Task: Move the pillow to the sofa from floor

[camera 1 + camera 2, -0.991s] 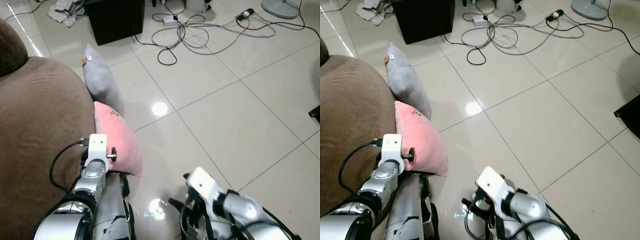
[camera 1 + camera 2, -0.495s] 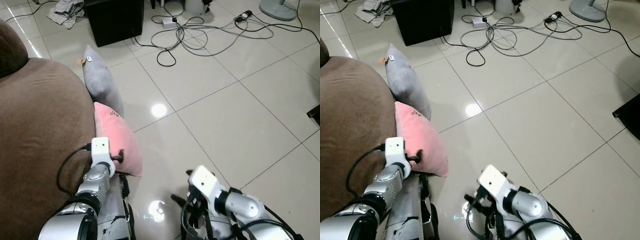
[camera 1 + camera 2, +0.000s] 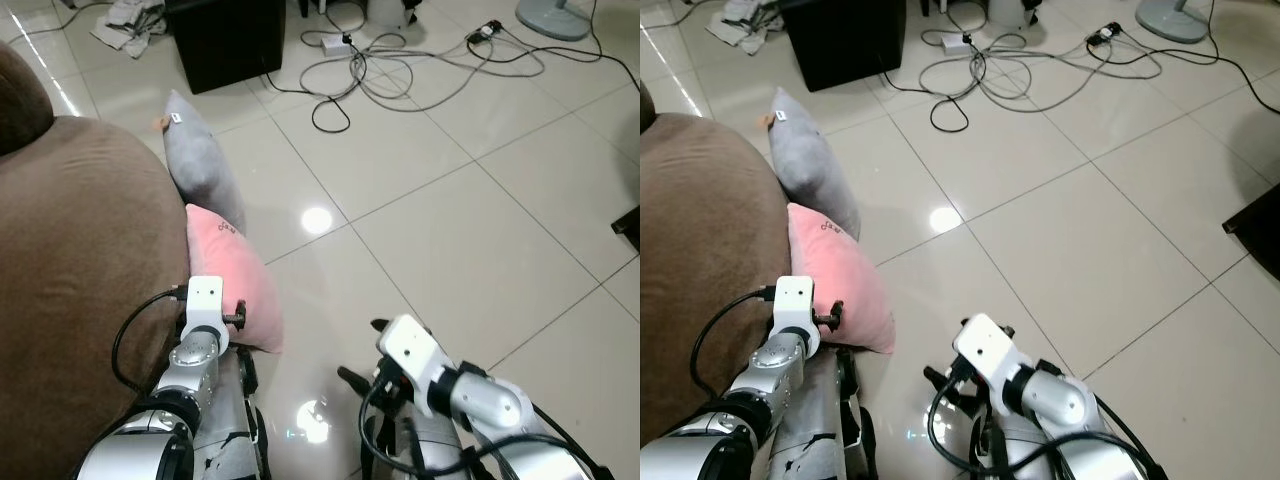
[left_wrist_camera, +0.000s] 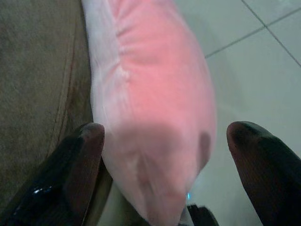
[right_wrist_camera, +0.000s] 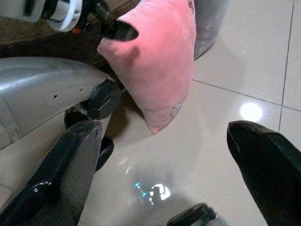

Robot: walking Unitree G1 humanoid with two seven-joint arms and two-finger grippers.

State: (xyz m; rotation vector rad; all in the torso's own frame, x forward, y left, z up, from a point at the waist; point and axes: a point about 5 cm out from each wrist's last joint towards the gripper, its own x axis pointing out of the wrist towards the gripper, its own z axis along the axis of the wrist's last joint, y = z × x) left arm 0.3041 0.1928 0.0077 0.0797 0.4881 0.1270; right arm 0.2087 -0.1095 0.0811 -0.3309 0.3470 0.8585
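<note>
Leaning on its edge against the brown sofa (image 3: 80,260), the pink pillow (image 3: 232,280) stands on the tiled floor (image 3: 450,220) with one corner down on the tiles. A grey pillow (image 3: 200,160) stands the same way just beyond it, touching the sofa's side and overlapping the pink one's far end. The left gripper (image 4: 164,165) is at the near end of the pink pillow, its two black fingers (image 4: 77,169) spread wide, one toward the sofa side and one over the floor side, with the pillow's corner between them; whether either finger touches the fabric cannot be told. The left arm (image 3: 195,350) reaches forward along the sofa's edge, a black cable looping from its wrist. The right gripper (image 5: 160,188) hovers low over the tiles beside the robot's leg, its fingers (image 5: 70,165) wide apart and holding nothing, pointed toward the pink pillow's lower corner. Farther off on the floor lie a tangle of cables (image 3: 400,70) and a black box (image 3: 225,35), with a crumpled cloth (image 3: 130,20) near the box.
</note>
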